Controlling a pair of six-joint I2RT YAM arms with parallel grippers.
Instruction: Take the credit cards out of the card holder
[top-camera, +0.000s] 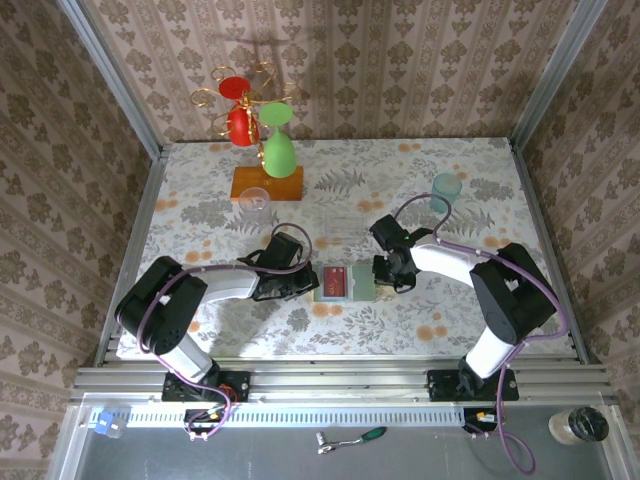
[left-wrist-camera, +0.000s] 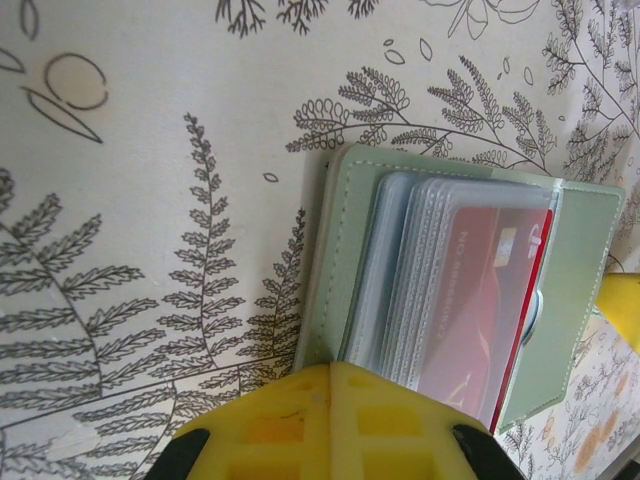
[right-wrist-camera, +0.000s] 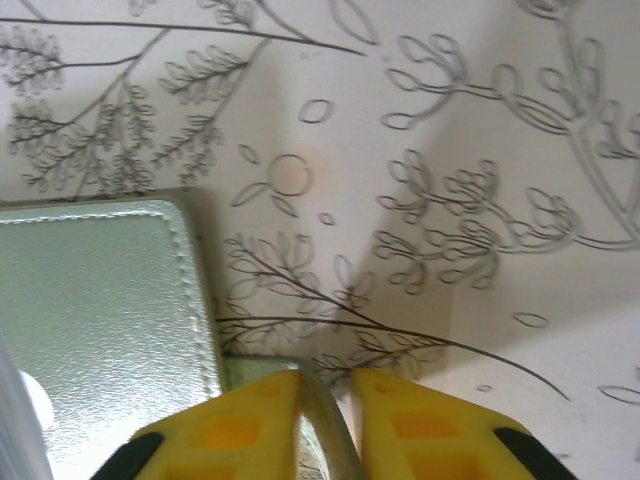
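Card holder (right-wrist-camera: 100, 300) edge sits in barely parted right claw (right-wrist-camera: 325, 378), shut left claw (left-wrist-camera: 330, 368) opposite.

left gripper (left-wrist-camera: 330, 392) | yellow fingers lying pressed together, covering the near edge of the card holder (left-wrist-camera: 585, 270) | card holder lying open on fern-print tablecloth (left-wrist-camera: 150, 200) | red credit card (left-wrist-camera: 480, 300) showing through clear sleeves (left-wrist-camera: 395, 250)

Left hand (left-wrist-camera: 330, 385) closed; right hand (right-wrist-camera: 325, 385) slightly parted.
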